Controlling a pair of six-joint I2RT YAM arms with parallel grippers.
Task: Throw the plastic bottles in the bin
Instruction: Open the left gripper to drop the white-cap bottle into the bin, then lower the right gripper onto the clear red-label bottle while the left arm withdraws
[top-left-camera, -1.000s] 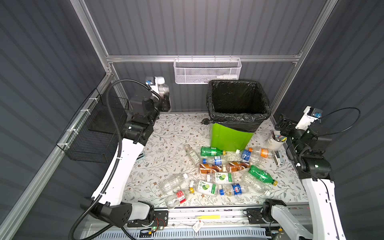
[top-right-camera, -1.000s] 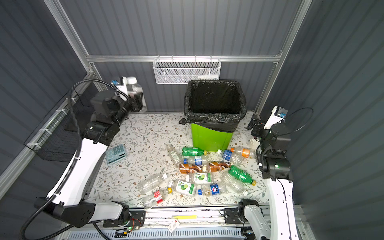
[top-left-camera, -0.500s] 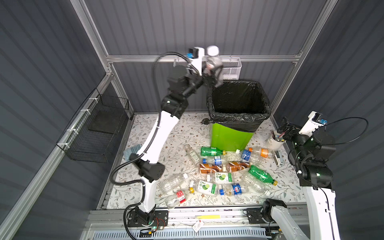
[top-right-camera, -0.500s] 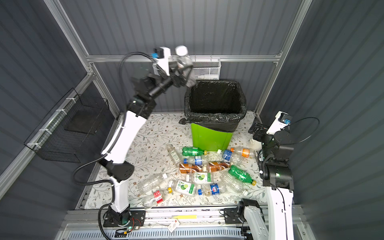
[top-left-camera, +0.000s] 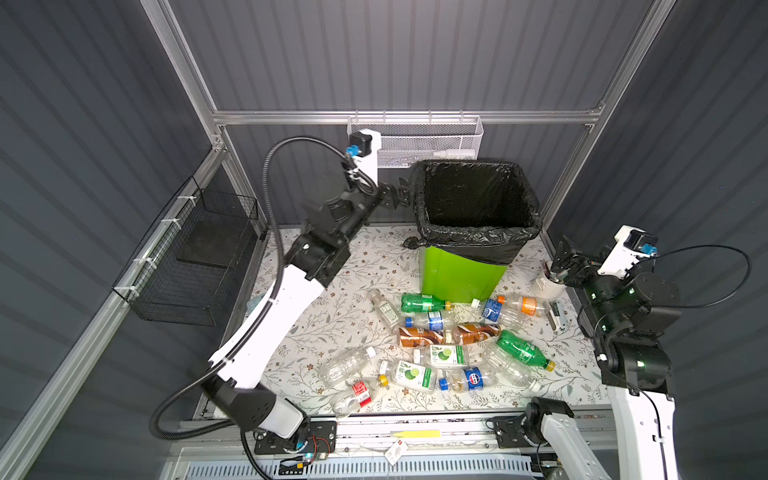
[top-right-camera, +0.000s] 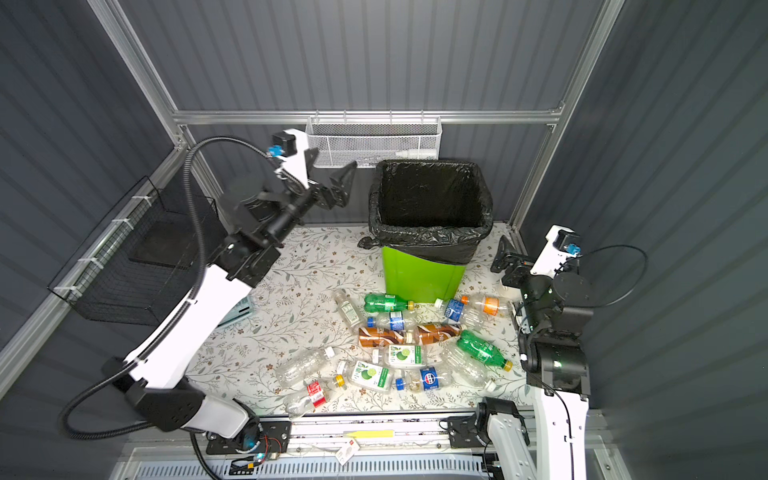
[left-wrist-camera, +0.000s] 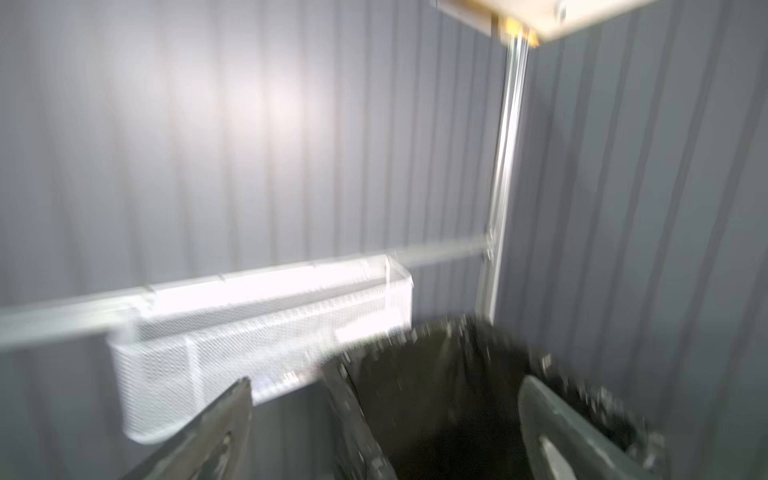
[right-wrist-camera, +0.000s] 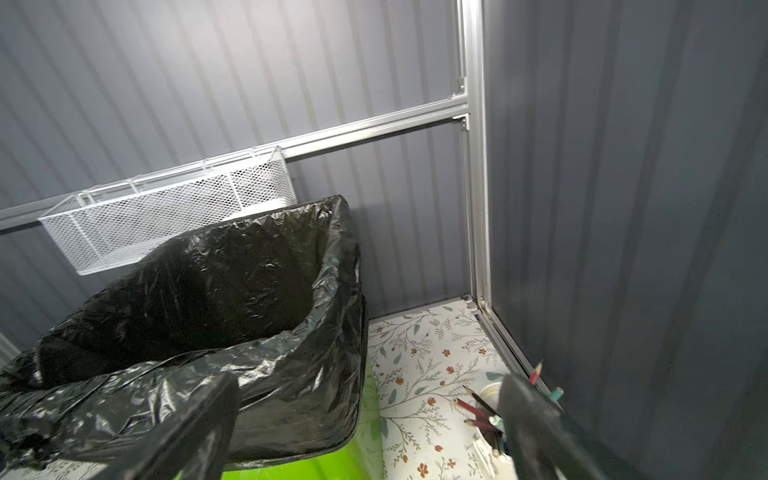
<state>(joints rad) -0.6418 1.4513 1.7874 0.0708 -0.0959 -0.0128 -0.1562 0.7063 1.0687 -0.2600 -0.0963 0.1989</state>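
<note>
Several plastic bottles lie on the flowered table in front of the bin (top-left-camera: 457, 274) (top-right-camera: 419, 278), among them a green bottle (top-left-camera: 422, 302) (top-right-camera: 384, 302), a brown bottle (top-left-camera: 419, 336) and a clear bottle (top-left-camera: 347, 363). The bin is bright green, lined with a black bag, and its inside looks dark. My left gripper (top-left-camera: 397, 194) (top-right-camera: 330, 166) hangs open and empty just left of the bin's rim; the blurred left wrist view looks past the left gripper (left-wrist-camera: 386, 386) into the bag (left-wrist-camera: 436, 395). My right gripper (top-left-camera: 561, 259) (right-wrist-camera: 370, 382) stands open and empty at the bin's right.
A white mesh basket (top-left-camera: 415, 141) (left-wrist-camera: 249, 345) hangs on the back rail behind the bin. A black wire basket (top-left-camera: 195, 257) hangs on the left wall. A white cup of pencils (top-left-camera: 548, 286) (right-wrist-camera: 490, 395) stands right under the right gripper. A teal item (top-right-camera: 239, 311) lies under the left arm.
The left arm swung from the left wall up over the bin's corner with a clear bottle, opened, and now sits lower beside the rim, empty. The bottle is gone from view.
</note>
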